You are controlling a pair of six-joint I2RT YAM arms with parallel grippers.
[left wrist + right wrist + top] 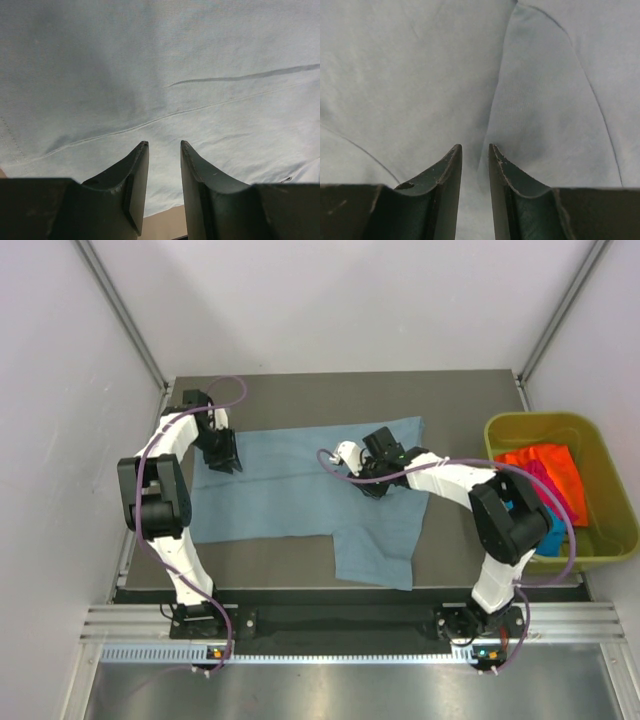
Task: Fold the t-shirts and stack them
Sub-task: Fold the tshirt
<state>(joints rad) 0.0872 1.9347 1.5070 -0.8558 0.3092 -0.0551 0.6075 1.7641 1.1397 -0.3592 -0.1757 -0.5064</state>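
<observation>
A fold of the grey-blue t-shirt [290,490] is being set up. The left gripper [164,144] is held narrowly parted; the right gripper holds nothing. Cloth must be pinched, then lifted.

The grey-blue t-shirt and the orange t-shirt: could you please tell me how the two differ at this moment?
The grey-blue t-shirt lies spread nearly flat on the table; the orange t-shirt sits bunched in the yellow-green bin. The grey-blue t-shirt is muted, the orange t-shirt vivid. The grey-blue t-shirt lies alone; the orange t-shirt shares its bin with other bright cloth. Both are plain cloth, not yet fully folded.
</observation>
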